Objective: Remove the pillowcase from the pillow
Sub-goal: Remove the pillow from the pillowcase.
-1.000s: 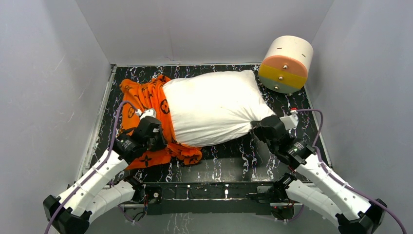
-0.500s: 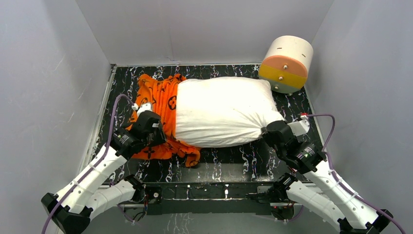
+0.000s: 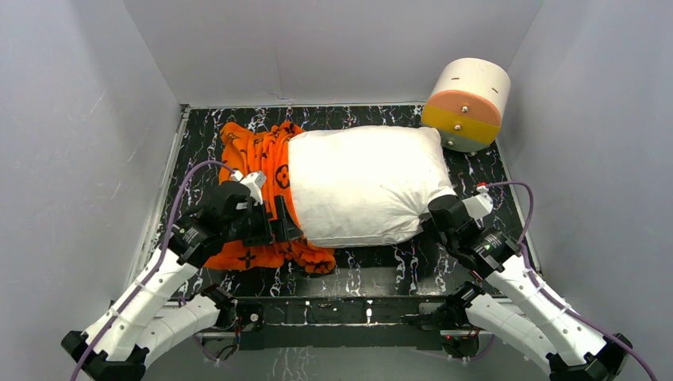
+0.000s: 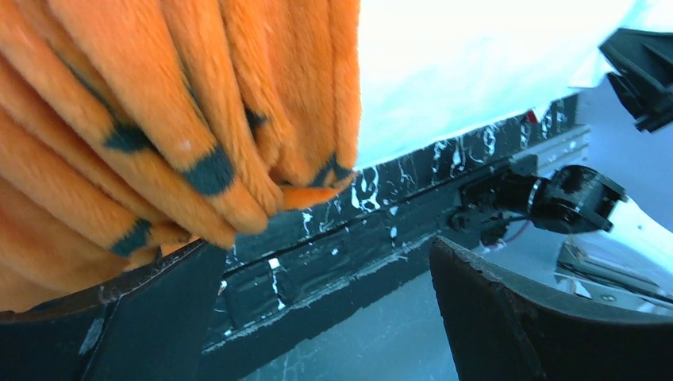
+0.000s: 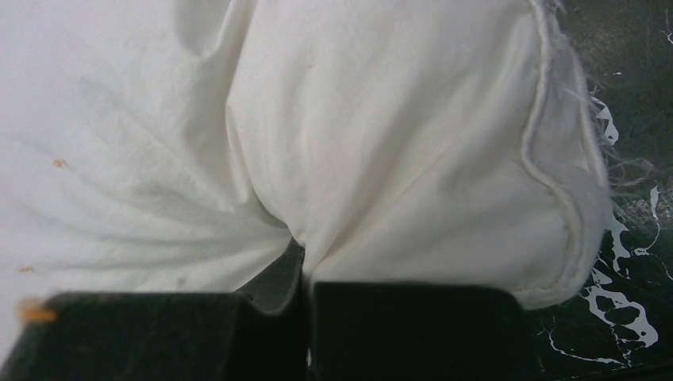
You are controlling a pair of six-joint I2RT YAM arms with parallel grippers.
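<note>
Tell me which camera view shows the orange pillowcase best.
The top view: it shows nearly all of the pillowcase, bunched at the left end of the pillow. The left wrist view shows only a close-up of some of its folds; the right wrist view shows only white pillow.

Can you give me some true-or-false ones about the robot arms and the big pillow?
1. The left gripper is open. True.
2. The pillowcase is green. False: it is orange with black shapes.
3. The right gripper pinches a corner of the pillow. True.
4. The pillowcase covers the whole pillow. False: it is bunched at the pillow's left end, and most of the pillow is bare.
</note>
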